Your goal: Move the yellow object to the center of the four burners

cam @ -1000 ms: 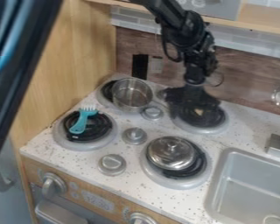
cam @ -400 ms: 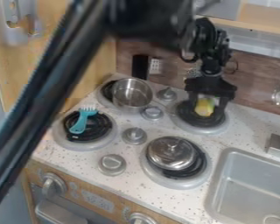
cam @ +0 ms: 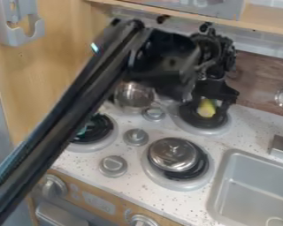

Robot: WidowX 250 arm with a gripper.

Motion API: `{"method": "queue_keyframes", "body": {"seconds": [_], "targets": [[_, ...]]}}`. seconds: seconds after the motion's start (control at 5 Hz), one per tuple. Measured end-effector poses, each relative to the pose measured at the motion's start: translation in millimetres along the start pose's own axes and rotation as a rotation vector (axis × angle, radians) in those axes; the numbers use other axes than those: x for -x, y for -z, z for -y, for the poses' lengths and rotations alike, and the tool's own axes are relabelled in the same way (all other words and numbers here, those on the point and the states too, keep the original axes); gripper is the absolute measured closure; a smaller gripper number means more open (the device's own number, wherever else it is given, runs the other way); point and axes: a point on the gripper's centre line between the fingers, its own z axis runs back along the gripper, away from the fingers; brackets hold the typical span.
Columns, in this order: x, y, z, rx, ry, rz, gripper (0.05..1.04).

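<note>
A toy kitchen, shown by the burners (cam: 206, 129), lidded pan (cam: 173, 154) and what seems a sink (cam: 256, 190)

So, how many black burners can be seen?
3: a burner under the yellow object, another under the metal lid, another partly behind the arm. More may be hidden.

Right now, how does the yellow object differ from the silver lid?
The yellow object is small and longish, while the silver lid is wide, round and topped with a knob. The yellow object is at the back right burner; the silver lid is at the front right burner. Both burners have dark centers.
</note>
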Motion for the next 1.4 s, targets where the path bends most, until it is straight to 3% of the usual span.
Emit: {"method": "queue_keyframes", "body": {"seconds": [0.2,0.4,0.6,0.8,1.0,1.2,1.4], "targets": [[11,13,-3,-0.014,-0.001,-0.04,0.136],[13,15,-2,-0.012,-0.01,-0.041,0.323],[21,16,-4,-0.02,-0.012,-0.047,0.342],[29,0,-6,-0.015,-0.001,-0.048,0.354],[29,-36,-6,0.014,-0.015,-0.023,0.379],[33,-68,-17,0.029,-0.031,-0.03,0.464],[60,-65,-32,0.0,-0.022,-0.154,0.472]]}}
